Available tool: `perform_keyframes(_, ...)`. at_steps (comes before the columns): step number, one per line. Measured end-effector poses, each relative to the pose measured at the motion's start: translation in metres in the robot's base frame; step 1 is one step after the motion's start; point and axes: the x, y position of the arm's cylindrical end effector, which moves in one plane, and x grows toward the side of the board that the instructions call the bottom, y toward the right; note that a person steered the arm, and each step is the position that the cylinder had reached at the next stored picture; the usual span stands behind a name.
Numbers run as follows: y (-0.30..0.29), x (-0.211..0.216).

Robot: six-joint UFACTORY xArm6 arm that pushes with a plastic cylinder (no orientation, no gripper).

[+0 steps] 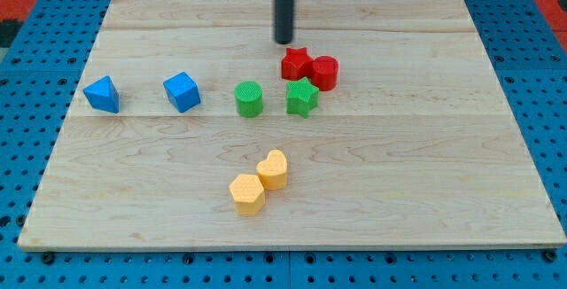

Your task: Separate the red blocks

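Nearest the view's bottom sit two yellow blocks, a yellow hexagon (246, 193) and a yellow heart (273, 169), touching each other; further up runs a row of a blue triangle (103, 94), a blue cube (182, 91), a green cylinder (249, 98) and a green star (302, 98); just above the green star lie the task's pair, the red star (297, 63) and the red cylinder (324, 72), pressed together, the cylinder on the view's right; the wooden board (425, 165) is bare to their right. To part them well, I judge my tip (283, 41) should drop into the seam from above and push one block, likely the cylinder, rightward, away from the green star. My rod stands upright, its tip just above and left of the red star, apparently not touching it; there are no jaws here, only the rod, so it holds nothing.
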Motion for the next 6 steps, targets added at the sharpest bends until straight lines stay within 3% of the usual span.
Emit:
perform_keyframes(1,0.014,0.033)
perform_keyframes(2,0.071,0.063)
perform_keyframes(4,0.160,0.077)
perform_keyframes(6,0.149,0.124)
